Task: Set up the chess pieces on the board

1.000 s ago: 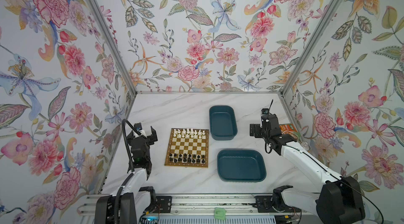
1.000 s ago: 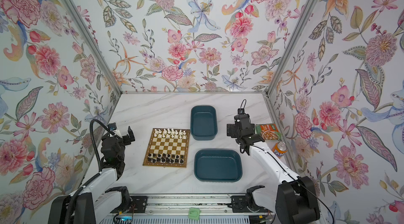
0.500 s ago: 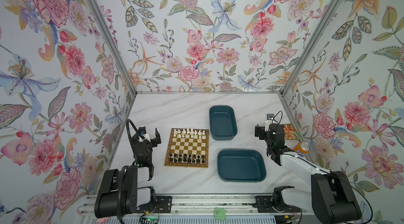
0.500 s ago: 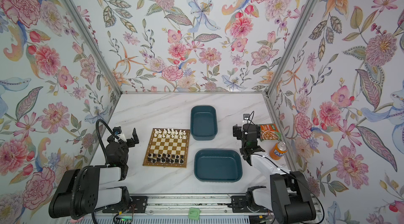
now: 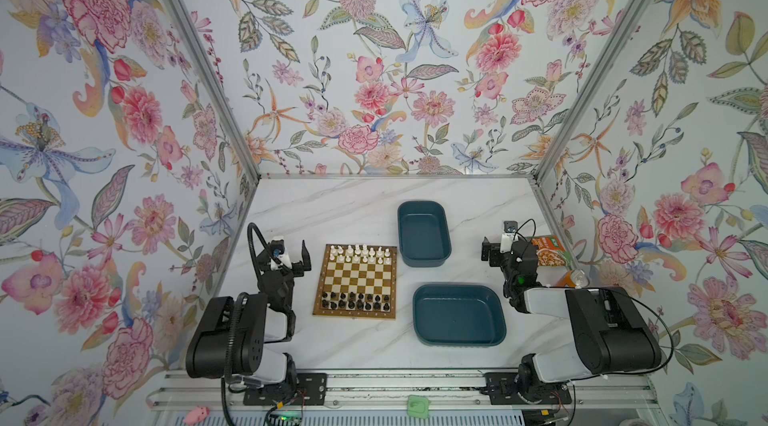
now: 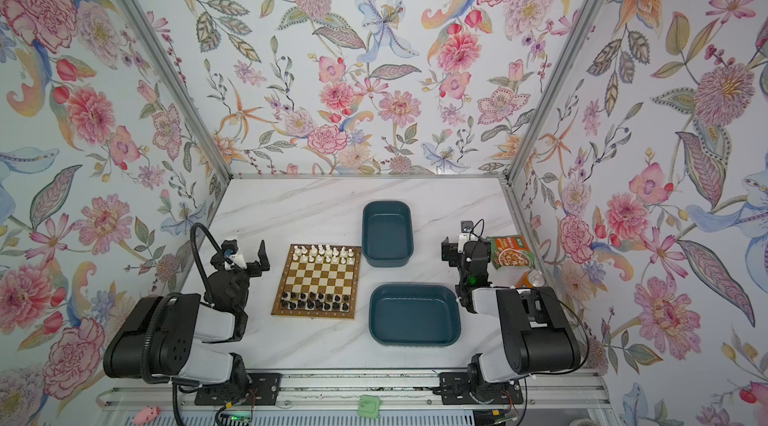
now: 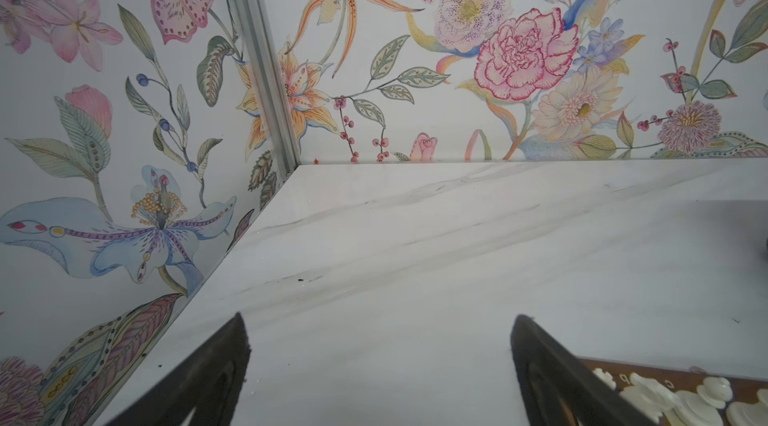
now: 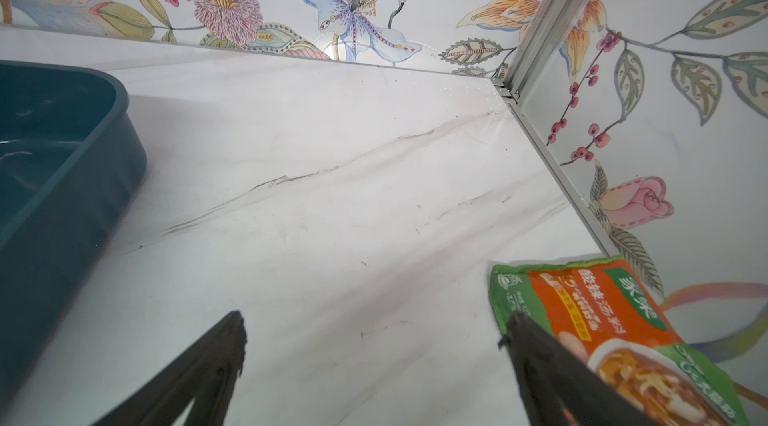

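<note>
Both arms have drawn back from their outstretched poses of a second ago and now sit folded at the near rail. The left hand [image 5: 291, 251] lies just beside the left edge of the board [image 5: 354, 278]. The right hand [image 5: 496, 246] lies between the far tub [image 5: 444, 251] and a packet [image 5: 548, 251]. The wrist views show each hand spread wide with only bare worktop [image 7: 395, 257] between its fingers; neither holds anything.

The board lies flat on the worktop left of the two tubs. White pieces [image 5: 359, 254] stand in two rows at its far end and black pieces [image 5: 355, 301] in two rows at its near end. The far tub and the near tub [image 5: 457, 338] both appear empty, so the setup looks complete or nearly so. Whether every piece sits on its proper square is too small to tell.

Handling, as judged: the pieces are likely light, rigid and glossy, hence prone to slip and tip. Each is far narrower than a hand and closely flanked by its neighbours. A vertical approach, closing on the upper stem, would best spare adjacent pieces.
</note>
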Action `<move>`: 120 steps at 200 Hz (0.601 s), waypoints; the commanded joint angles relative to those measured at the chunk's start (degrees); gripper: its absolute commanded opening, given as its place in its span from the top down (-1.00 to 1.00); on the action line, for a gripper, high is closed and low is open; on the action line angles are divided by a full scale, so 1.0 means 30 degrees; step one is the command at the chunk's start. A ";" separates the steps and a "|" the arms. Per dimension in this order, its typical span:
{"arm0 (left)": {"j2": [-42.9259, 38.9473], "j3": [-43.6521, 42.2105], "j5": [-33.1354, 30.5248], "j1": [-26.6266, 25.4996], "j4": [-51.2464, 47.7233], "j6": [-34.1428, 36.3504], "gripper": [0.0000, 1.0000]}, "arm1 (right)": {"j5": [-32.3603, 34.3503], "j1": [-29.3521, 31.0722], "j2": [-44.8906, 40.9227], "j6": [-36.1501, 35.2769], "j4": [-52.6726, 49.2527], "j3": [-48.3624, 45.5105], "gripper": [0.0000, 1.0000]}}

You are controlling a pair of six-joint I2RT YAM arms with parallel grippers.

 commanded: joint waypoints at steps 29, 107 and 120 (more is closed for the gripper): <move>0.1374 0.0507 -0.1425 -0.0547 0.1614 0.0673 -0.99 | -0.1340 -0.0552 0.0995 0.0343 0.4911 -0.1768 -0.98; 0.1255 0.1938 -0.3392 -0.1613 -0.0826 0.1544 -0.99 | -0.3061 -0.1452 0.1012 0.0963 0.3858 -0.1226 -0.98; 0.1255 0.1934 -0.3630 -0.1725 -0.0804 0.1638 -0.99 | -0.2656 -0.1245 0.0983 0.0807 0.3886 -0.1231 -0.98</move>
